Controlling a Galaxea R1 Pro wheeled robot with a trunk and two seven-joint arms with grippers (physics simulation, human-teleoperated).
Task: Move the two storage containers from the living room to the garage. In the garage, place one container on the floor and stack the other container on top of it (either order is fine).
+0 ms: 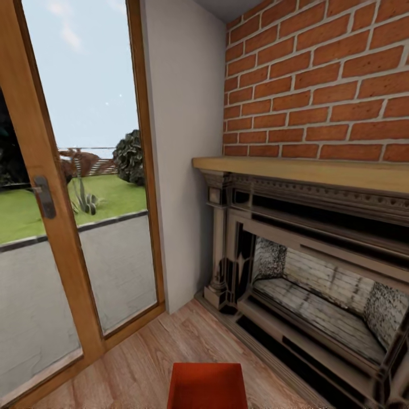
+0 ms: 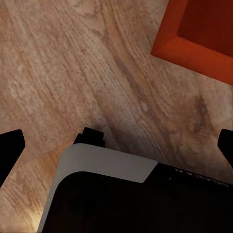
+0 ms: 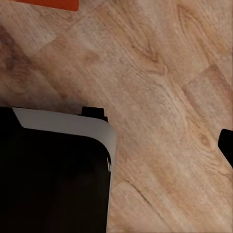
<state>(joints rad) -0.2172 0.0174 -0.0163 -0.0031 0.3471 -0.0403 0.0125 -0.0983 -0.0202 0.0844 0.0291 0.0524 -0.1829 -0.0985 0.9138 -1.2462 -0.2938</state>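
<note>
One orange-red storage container (image 1: 207, 386) stands on the light wood-plank floor of the living room, at the bottom middle of the head view, just in front of me. A corner of it (image 2: 194, 43) lies beyond my left gripper (image 2: 116, 145), whose black fingertips (image 2: 10, 145) stand wide apart and open over bare planks. A thin edge of the container (image 3: 48, 4) also appears in the right wrist view. My right gripper (image 3: 116, 145) hangs over the planks, open and holding nothing, with one fingertip (image 3: 227, 145) at the frame's edge. Neither gripper touches the container.
A brick fireplace (image 1: 318, 272) with a wooden mantel (image 1: 307, 170) fills the right side. Wood-framed glass doors (image 1: 62, 227) stand at the left, a white wall strip (image 1: 182, 170) between them. My own white-and-black base (image 2: 107, 165) (image 3: 63, 131) sits under both wrists.
</note>
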